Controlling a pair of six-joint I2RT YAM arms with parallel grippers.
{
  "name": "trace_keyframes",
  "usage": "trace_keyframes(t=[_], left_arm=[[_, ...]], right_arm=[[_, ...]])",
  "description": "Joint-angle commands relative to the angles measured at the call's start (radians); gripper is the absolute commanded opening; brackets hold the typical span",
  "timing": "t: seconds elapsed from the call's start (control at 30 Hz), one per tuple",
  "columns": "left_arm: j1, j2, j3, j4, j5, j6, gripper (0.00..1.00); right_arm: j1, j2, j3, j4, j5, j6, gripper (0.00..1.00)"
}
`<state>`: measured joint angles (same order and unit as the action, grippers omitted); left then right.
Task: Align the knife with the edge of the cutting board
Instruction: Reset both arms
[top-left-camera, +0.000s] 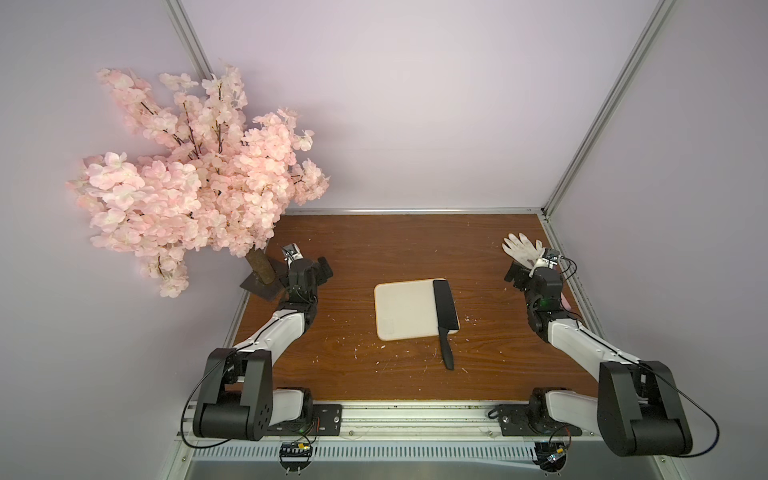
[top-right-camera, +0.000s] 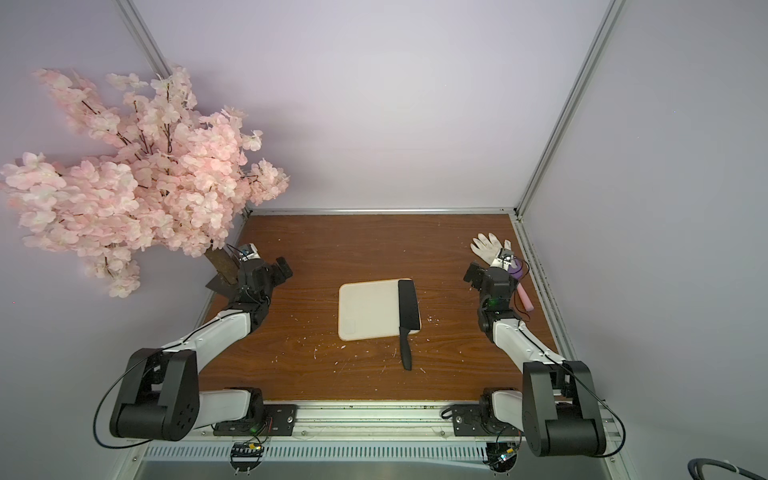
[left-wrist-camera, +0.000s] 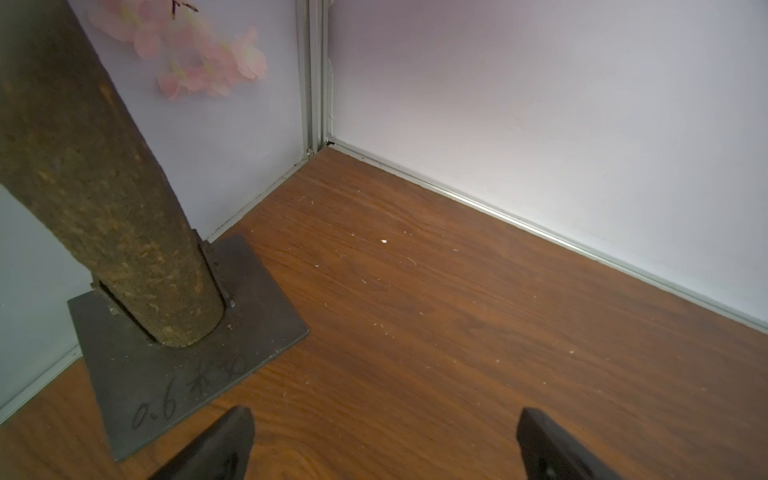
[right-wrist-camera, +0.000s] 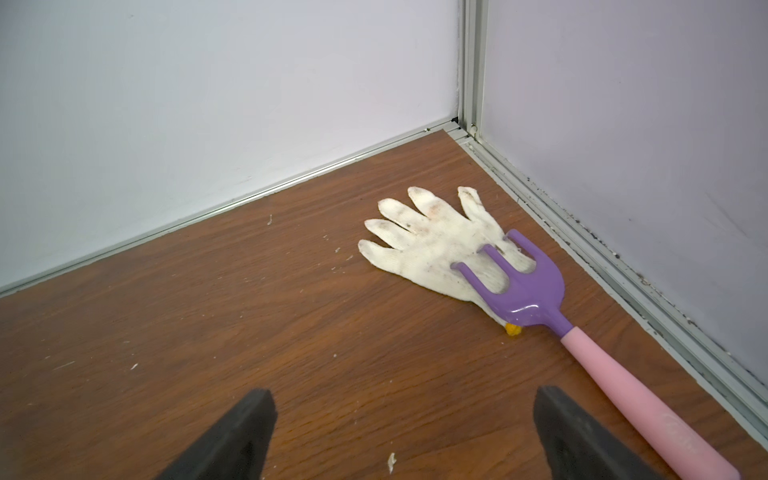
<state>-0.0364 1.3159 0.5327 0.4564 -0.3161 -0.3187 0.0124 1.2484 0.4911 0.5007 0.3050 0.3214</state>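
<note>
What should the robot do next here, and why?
Probably bring the open, empty right gripper over to the knife for a slight straightening. It already lies almost along the cutting board's right edge, with its handle jutting off onto the table.

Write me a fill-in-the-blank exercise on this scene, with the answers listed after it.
1. The knife has its blade on the cutting board and its ____ out over the table.
2. The knife lies along the board's edge nearer the robot's ____ arm.
3. The purple fork rests its tines on a white ____.
4. The left gripper and the right gripper both stand ____, holding nothing.
Missing words: handle; right; glove; open
</note>
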Motion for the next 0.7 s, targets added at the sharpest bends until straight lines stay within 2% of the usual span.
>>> trace_keyframes(t=[0.0, 0.17, 0.27, 0.4, 0.47, 0.53, 0.67], left_arm=[[-0.004, 0.004, -0.074, 0.244, -0.045, 0.079, 1.0], [-0.003, 0.023, -0.128, 0.338, -0.036, 0.182, 1.0], [-0.001, 0.02, -0.188, 0.453, -0.018, 0.234, 0.99], [0.001, 0.033, -0.229, 0.507, 0.085, 0.263, 0.99], [-0.005, 0.04, -0.26, 0.552, 0.098, 0.284, 0.99], [-0.005, 0.056, -0.281, 0.591, 0.115, 0.297, 0.99], [-0.005, 0.118, -0.331, 0.74, 0.164, 0.298, 0.97]], right_arm=[[-0.004, 0.007, -0.012, 0.126, 0.045, -0.037, 0.99], [-0.003, 0.038, -0.075, 0.234, 0.03, -0.111, 0.99], [-0.003, 0.072, -0.125, 0.332, 0.011, -0.18, 0.99], [-0.004, 0.161, -0.187, 0.525, -0.036, -0.222, 1.0], [-0.002, 0.157, -0.176, 0.478, -0.067, -0.248, 1.0], [-0.006, 0.169, -0.225, 0.573, -0.079, -0.229, 1.0], [0.019, 0.275, -0.306, 0.842, -0.135, -0.285, 1.0]])
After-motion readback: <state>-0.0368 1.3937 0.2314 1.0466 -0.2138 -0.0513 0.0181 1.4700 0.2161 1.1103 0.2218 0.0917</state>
